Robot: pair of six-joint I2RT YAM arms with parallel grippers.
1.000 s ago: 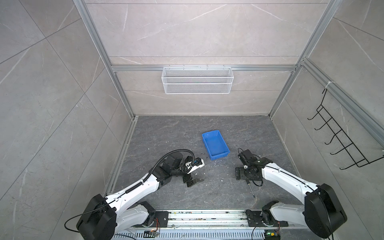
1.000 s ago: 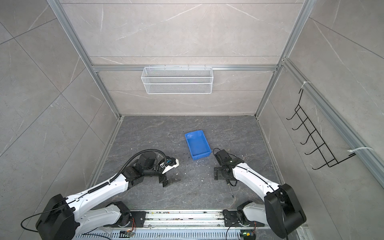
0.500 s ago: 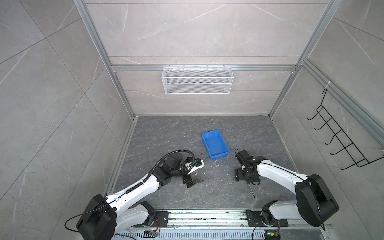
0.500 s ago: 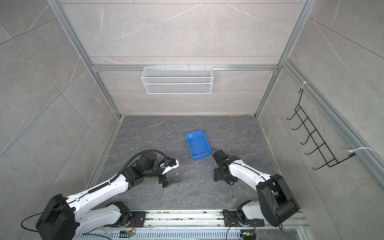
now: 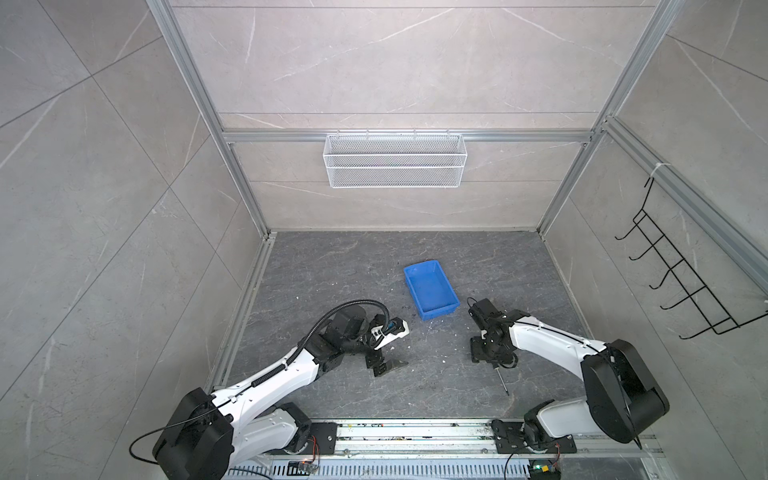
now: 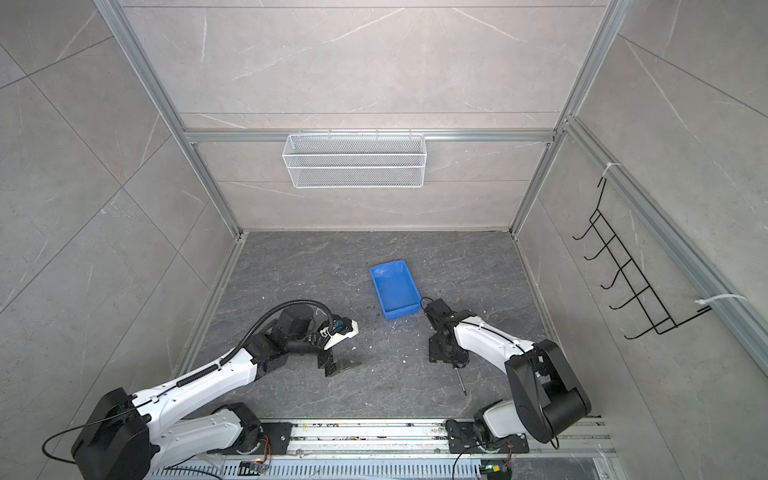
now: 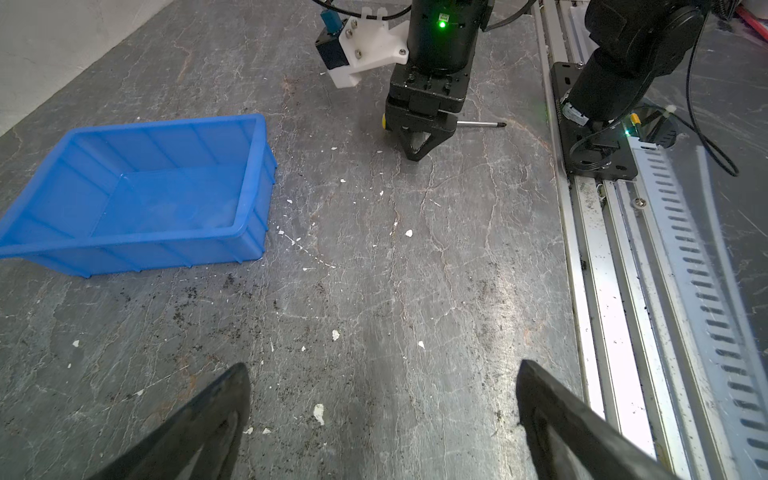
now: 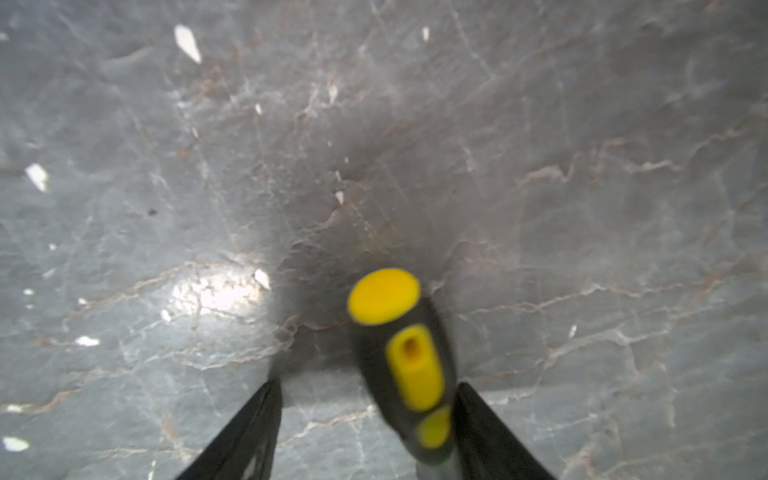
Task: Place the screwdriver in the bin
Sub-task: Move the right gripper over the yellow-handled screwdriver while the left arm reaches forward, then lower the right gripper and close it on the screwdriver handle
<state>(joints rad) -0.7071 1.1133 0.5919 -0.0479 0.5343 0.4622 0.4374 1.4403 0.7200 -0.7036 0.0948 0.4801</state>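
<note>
The screwdriver (image 8: 399, 345), black-handled with yellow marks, lies on the dark floor near the front right. Its thin silver shaft (image 5: 502, 380) (image 6: 460, 382) pokes out toward the front rail in both top views. My right gripper (image 5: 492, 359) (image 8: 368, 388) points down over the handle and straddles it. It is open: one finger touches the handle, and a gap remains at the other finger. The blue bin (image 5: 432, 291) (image 7: 166, 191) stands empty behind it, toward the middle. My left gripper (image 5: 384, 365) (image 7: 380, 370) hovers low at front left, open and empty.
A white wire mesh basket (image 5: 395, 160) hangs on the back wall. A black hook rack (image 5: 681, 282) is on the right wall. The metal rail (image 5: 415, 434) runs along the front edge. White flecks dot the floor.
The right gripper's jaws have narrowed around the screwdriver handle, and its arm has shifted slightly. The left arm and the bin have not moved.
</note>
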